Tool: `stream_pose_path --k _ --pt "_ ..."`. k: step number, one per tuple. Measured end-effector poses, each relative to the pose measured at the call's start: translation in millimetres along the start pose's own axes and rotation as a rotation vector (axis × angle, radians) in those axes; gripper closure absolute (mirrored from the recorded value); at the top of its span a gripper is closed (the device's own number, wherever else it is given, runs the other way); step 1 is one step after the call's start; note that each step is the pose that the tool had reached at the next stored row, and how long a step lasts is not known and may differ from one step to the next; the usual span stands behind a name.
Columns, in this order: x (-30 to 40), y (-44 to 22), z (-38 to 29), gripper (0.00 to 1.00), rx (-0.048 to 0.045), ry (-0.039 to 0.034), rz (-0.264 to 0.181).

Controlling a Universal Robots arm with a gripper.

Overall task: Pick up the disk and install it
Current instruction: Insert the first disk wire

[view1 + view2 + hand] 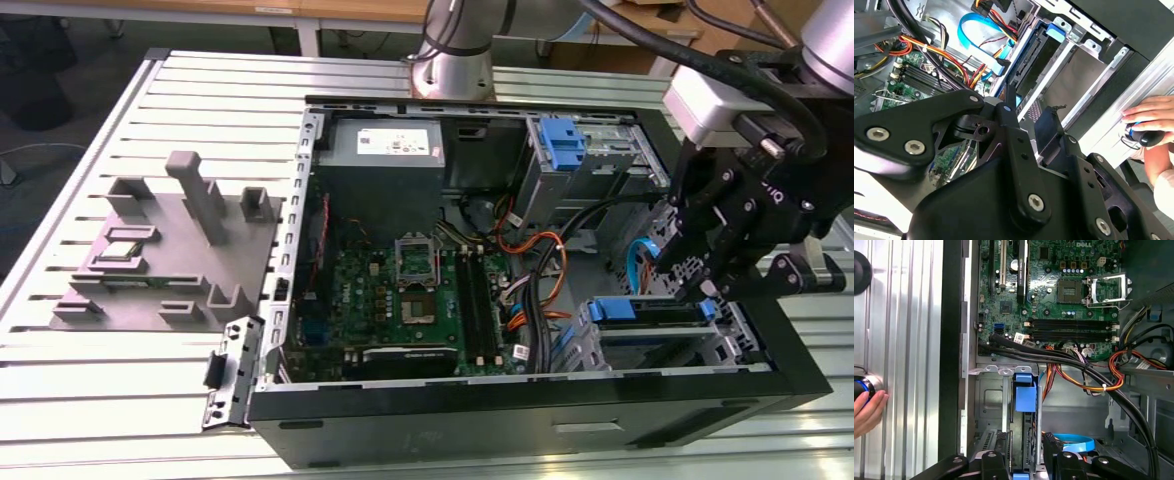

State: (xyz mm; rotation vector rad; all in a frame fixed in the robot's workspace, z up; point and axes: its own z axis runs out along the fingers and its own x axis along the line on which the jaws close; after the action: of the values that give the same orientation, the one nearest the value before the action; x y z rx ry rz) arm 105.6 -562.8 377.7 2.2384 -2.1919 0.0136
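The disk (pixel 1024 390), edged with blue rails, is seated on edge in the drive cage of the open computer case (pixel 534 412). The tool (pixel 701 288) is positioned directly at it; whether it is clamped cannot be told.

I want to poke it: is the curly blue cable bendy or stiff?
Probably bendy: the blue cable curves in a loop. Likely light, since it looks thin and flat. It might spring back, holding its arc.

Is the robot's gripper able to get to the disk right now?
Probably yes. The gripper hangs right over the disk in its bay, the case lies open, and the cables run beside it, not across.
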Motion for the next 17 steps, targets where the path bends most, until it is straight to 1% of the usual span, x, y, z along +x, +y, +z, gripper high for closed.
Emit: stream_pose_path --k 6,17 --pt "0.0 0.0 -2.3 0.58 0.0000 -0.0001 0.000" --pt "0.0 0.0 -4.0 0.58 0.0001 -0.0003 0.000"
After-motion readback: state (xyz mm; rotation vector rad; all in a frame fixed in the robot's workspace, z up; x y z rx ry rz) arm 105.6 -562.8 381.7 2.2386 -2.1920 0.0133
